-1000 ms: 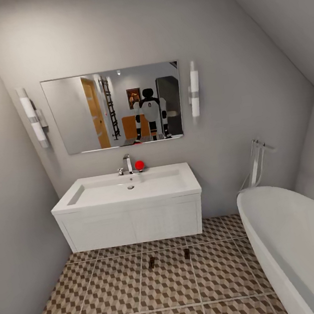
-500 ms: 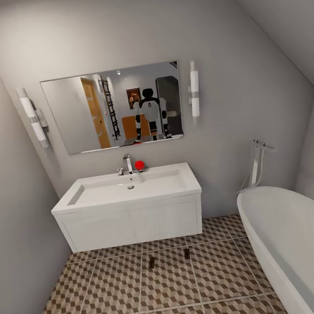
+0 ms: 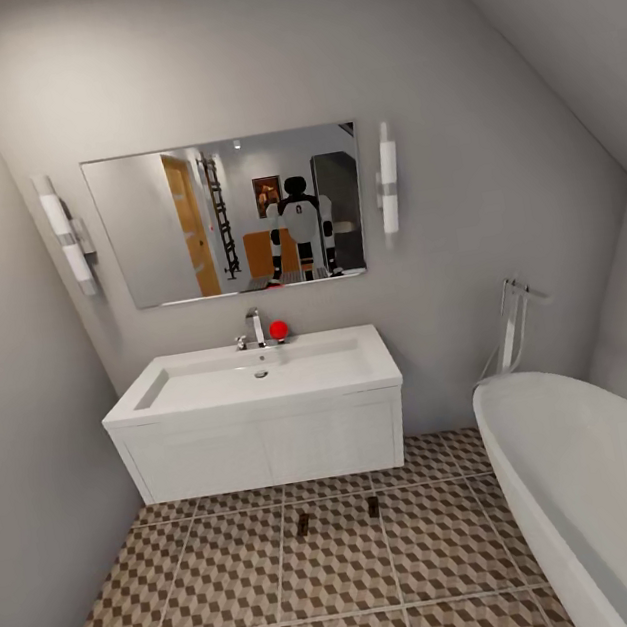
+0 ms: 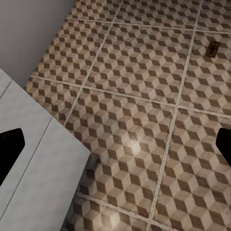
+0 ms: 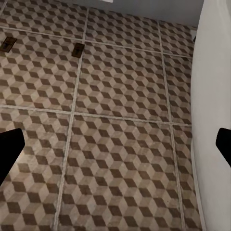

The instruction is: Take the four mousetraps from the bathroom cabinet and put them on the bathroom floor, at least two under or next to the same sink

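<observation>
Two mousetraps (image 3: pixel 303 525) (image 3: pixel 374 507) lie on the bathroom floor (image 3: pixel 224 581) just before the sink (image 3: pixel 253 376), at twelve o'clock, long axes pointing sinkward. Both claws (image 4: pixel 115 144) (image 5: pixel 115 144) hang spread and empty, roughly equally near.

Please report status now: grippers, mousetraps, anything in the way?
Both grippers open, empty. Two mousetraps on the bathroom floor, in front of the sink. Bathtub at right; path clear.

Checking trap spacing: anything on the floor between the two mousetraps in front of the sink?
Nothing: bare patterned tile between left mousetrap and right mousetrap, per the head view.
</observation>
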Robot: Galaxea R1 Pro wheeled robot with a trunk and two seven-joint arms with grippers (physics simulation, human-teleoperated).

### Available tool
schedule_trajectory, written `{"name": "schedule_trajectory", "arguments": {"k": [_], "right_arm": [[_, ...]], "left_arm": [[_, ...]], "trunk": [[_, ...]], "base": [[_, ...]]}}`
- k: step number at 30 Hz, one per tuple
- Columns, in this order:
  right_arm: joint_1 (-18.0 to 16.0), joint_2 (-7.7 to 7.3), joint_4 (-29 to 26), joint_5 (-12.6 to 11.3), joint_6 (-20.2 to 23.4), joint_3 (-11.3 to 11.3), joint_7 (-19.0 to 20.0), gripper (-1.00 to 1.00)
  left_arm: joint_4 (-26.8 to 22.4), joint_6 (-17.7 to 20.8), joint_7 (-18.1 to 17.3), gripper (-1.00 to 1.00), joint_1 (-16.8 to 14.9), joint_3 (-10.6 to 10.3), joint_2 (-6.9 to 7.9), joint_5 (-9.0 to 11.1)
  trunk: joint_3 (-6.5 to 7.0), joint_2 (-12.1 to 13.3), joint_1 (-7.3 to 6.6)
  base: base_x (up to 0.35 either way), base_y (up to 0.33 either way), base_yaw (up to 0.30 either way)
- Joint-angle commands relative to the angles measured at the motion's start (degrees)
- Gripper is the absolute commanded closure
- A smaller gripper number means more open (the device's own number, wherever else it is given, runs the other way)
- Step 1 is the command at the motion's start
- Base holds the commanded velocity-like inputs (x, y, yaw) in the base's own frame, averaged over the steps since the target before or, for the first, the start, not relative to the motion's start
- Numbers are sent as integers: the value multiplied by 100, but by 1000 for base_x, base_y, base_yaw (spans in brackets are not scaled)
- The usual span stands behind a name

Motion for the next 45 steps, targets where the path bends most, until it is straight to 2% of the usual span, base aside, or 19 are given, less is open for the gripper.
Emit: {"name": "schedule_trajectory", "arguments": {"k": [1,45], "right_arm": [[-8,4,23,7,-21,47,-45,-100],[-8,30,26,-6,-5,38,-40,-100]], "left_arm": [[14,-12,43,-100,-5,-34,-5,-28],[26,4,28,-100,-4,-31,-145,-47]], "trunk": [[-2,-5,2],[-2,-5,2]], "base": [[0,0,0],[0,0,0]]}}
